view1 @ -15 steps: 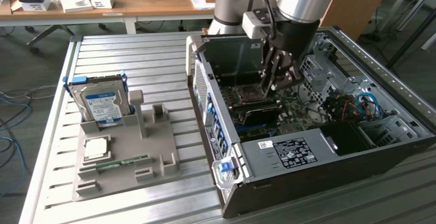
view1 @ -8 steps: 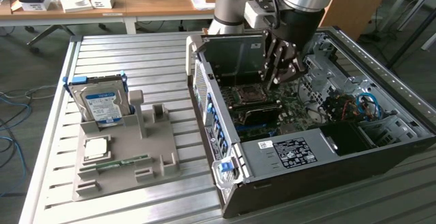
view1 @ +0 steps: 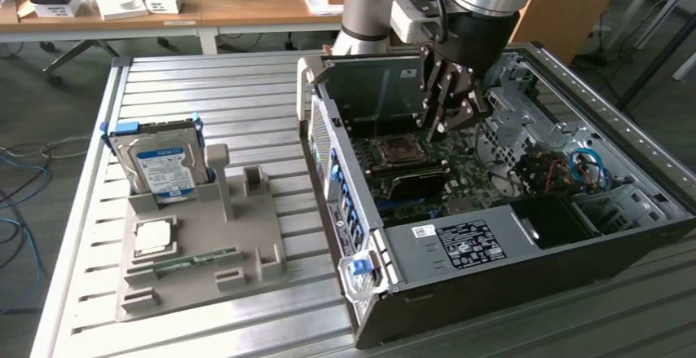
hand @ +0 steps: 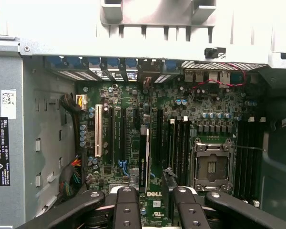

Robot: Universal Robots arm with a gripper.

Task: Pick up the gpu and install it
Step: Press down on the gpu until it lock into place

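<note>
The gpu (hand: 144, 160) is a thin dark card seen edge-on, standing upright in a motherboard slot inside the open computer case (view1: 609, 138). In the exterior view the gpu (view1: 411, 180) lies just below the CPU socket. My gripper (view1: 444, 130) hangs inside the case, a little above the card. In the wrist view my gripper (hand: 156, 195) is open, and the card's end lies in the gap nearer one finger (hand: 127, 205). I cannot see either finger pressing on it.
A grey parts holder (view1: 244, 236) on the slatted table at the exterior view's left carries a blue-framed hard drive (view1: 161, 162), a CPU (view1: 152, 236) and a green memory stick (view1: 196, 260). Cables (view1: 582, 166) and drive bays crowd the case's right side.
</note>
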